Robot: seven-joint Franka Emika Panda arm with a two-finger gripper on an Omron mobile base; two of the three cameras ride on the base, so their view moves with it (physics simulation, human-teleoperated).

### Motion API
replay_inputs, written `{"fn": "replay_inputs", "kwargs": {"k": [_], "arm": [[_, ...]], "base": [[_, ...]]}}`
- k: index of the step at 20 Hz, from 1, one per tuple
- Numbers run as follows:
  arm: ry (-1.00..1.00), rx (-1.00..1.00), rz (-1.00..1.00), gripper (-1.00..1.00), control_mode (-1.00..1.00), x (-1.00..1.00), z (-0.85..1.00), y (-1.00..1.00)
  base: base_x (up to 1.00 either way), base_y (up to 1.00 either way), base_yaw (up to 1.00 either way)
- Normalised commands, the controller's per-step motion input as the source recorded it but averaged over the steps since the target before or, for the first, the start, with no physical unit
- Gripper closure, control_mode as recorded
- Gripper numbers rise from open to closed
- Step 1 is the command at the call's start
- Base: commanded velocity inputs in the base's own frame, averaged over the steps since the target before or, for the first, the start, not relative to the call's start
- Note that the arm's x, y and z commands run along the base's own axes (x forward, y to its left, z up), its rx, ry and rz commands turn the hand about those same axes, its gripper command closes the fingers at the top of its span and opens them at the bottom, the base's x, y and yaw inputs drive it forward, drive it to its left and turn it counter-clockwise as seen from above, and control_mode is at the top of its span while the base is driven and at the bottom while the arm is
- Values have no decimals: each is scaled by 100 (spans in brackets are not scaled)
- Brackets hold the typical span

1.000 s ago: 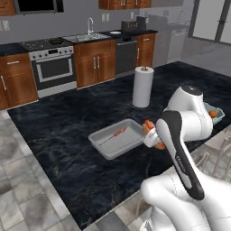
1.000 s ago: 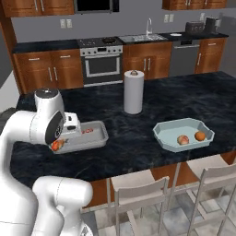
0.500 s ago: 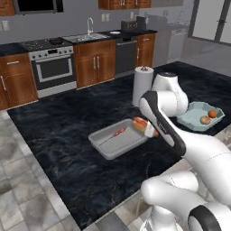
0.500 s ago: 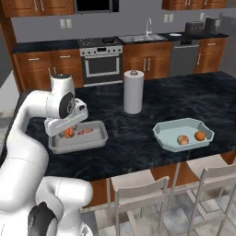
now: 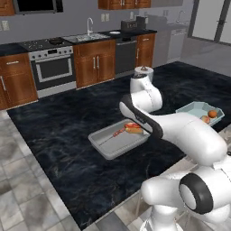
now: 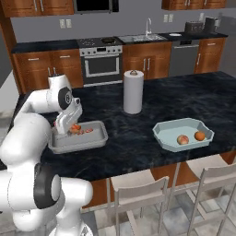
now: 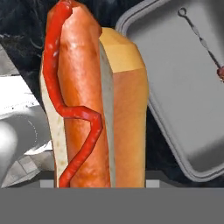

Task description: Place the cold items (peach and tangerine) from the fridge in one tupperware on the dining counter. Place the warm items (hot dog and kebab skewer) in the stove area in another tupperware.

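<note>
My gripper (image 6: pixel 69 125) is shut on the hot dog (image 7: pixel 87 100), a sausage in a bun with a red ketchup line, and holds it just over the grey tupperware (image 6: pixel 64 146) on the dining counter. The hot dog (image 5: pixel 133 128) hangs at that tray's right end in the left base view. The kebab skewer (image 6: pixel 86 131) lies inside the grey tupperware (image 7: pixel 188 96); its thin metal end (image 7: pixel 199 37) shows in the hand view. A pale blue tupperware (image 6: pixel 163 137) further along the counter holds the peach (image 6: pixel 183 139) and the tangerine (image 6: pixel 199 136). My fingertips show on either side of the hot dog in the hand view.
A paper towel roll (image 6: pixel 133 92) stands upright on the counter behind the two containers. Chairs (image 6: pixel 140 198) line the counter's front edge. The stove (image 6: pixel 99 62) and sink (image 6: pixel 147 38) sit along the back wall across the aisle.
The arm has shifted a little, carrying the hot dog from by the grey tupperware's rim to further in over it. The skewer and the fruit have stayed put.
</note>
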Motion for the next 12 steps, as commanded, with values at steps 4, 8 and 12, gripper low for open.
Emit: {"fn": "replay_inputs", "kwargs": {"k": [4, 8, 12], "arm": [[7, -12, 44, 100, -100, 39, -57, 25], [4, -8, 26, 100, -100, 7, -53, 24], [1, -1, 12, 100, -100, 28, -31, 6]], "base": [[0, 0, 0], [0, 0, 0], [0, 0, 0]]}}
